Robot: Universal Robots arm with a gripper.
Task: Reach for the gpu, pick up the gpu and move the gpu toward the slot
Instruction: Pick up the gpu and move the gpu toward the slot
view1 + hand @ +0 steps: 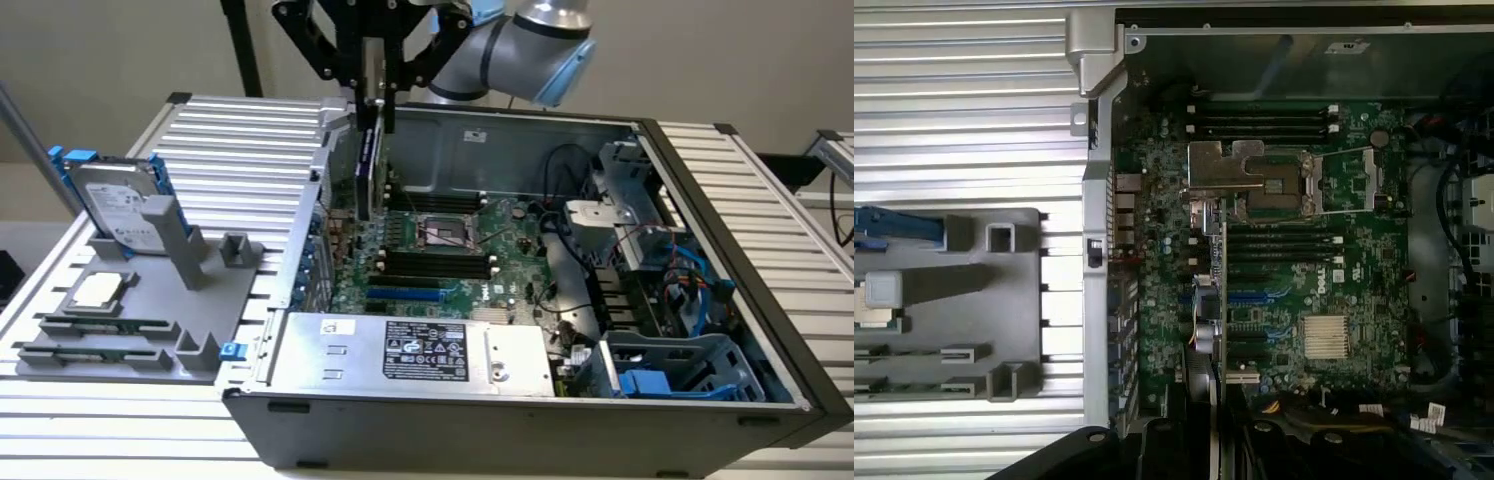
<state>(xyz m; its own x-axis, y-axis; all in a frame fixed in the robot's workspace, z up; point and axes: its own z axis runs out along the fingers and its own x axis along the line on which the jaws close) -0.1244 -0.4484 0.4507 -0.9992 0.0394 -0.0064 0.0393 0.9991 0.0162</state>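
We grip the gpu [372, 150], a thin dark edge-on card, in our black gripper [379, 95], pinched and lifted above the green motherboard [454, 250]; seating in the slot remains.

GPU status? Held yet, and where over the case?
Fingers shut on GPU. Card edge-on, hanging above motherboard at the case's rear wall. Nothing seen blocking below.

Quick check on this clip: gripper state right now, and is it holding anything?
Gripper: shut on the thin dark GPU card, held edge-on and upright above the green motherboard inside the open grey computer case.
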